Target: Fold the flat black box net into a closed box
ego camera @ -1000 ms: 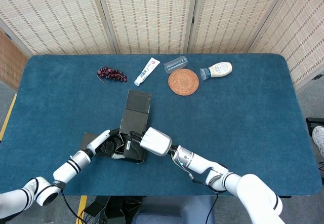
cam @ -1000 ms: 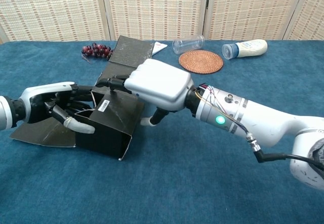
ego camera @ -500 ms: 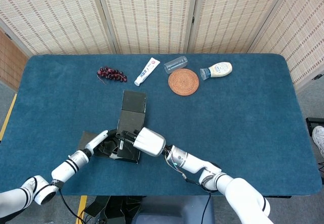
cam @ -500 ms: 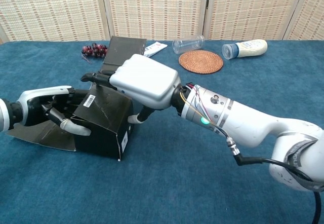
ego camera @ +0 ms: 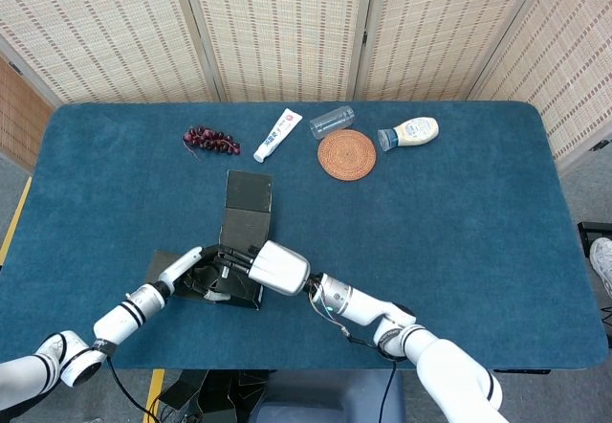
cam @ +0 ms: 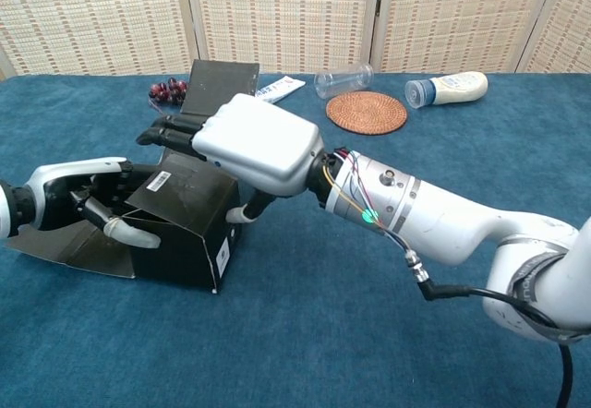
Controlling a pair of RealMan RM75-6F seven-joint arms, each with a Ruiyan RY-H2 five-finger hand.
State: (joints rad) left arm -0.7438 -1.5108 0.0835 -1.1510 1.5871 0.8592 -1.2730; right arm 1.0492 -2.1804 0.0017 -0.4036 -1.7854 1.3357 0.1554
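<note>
resting under the right hand [cam: 254, 142], the black box [cam: 185, 233] touches the left hand [cam: 88, 200].

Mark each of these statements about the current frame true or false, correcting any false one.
1. The right hand rests on top of the partly folded black box. True.
2. The box is fully closed. False: one flap still stands open at the far end.
3. The left hand is at the box's left side. True.
4. The mayonnaise bottle stands upright. False: it lies on its side.
5. The woven coaster sits under the clear cup. False: the cup lies beside it, on the table.
</note>
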